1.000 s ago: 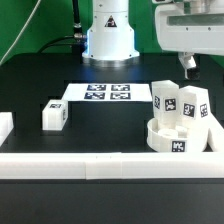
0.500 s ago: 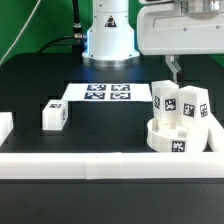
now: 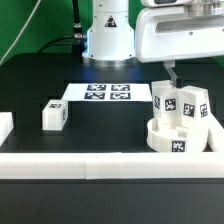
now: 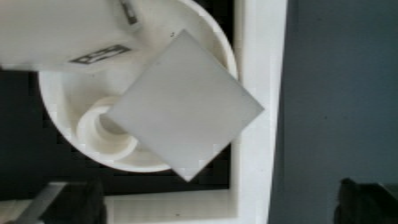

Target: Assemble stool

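The round white seat [image 3: 178,140] lies at the exterior view's right, against the front rail. Two white tagged legs [image 3: 165,100] [image 3: 193,105] stand upright in it. A third leg [image 3: 53,116] lies loose on the black table at the exterior view's left. My gripper [image 3: 172,70] hangs just above the two standing legs; only a dark fingertip shows below its white body. In the wrist view the seat [image 4: 71,100] and a leg's flat top [image 4: 178,105] lie below my gripper [image 4: 214,205]. Its dark fingers [image 4: 365,203] stand wide apart and hold nothing.
The marker board [image 3: 105,93] lies at mid-table before the robot base [image 3: 108,35]. A long white rail [image 3: 90,164] runs along the front, with a short piece [image 3: 5,125] at the left edge. In the wrist view the rail [image 4: 263,60] passes beside the seat.
My gripper has moved toward the exterior view's left and now hangs over the standing legs. The seat and legs have not moved.
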{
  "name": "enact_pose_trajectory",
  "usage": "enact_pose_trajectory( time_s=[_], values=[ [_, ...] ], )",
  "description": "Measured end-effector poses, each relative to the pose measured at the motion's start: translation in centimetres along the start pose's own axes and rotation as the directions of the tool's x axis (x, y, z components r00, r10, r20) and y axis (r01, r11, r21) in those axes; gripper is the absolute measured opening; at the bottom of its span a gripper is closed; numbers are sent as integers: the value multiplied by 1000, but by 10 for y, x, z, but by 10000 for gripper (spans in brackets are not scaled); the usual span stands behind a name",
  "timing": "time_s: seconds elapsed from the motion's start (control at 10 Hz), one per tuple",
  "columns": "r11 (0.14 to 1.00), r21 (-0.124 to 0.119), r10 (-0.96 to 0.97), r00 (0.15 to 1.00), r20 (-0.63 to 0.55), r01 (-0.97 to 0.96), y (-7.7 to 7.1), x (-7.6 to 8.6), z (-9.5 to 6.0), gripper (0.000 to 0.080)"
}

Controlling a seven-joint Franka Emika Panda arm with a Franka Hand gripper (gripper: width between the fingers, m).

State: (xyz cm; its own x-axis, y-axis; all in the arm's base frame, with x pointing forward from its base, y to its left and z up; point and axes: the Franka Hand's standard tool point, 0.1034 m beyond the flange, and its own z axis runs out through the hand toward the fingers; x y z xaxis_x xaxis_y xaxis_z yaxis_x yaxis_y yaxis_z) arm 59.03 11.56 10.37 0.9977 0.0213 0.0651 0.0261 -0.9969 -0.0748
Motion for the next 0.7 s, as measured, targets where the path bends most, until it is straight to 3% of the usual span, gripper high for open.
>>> enact_pose_trajectory(
  time_s=[0.3,0.7],
  values=[
    [939,-45,-340,940,21,340,1,-4,8,649],
    [894,-64,-443,896,36,444,-2,-13,24,649]
  ],
)
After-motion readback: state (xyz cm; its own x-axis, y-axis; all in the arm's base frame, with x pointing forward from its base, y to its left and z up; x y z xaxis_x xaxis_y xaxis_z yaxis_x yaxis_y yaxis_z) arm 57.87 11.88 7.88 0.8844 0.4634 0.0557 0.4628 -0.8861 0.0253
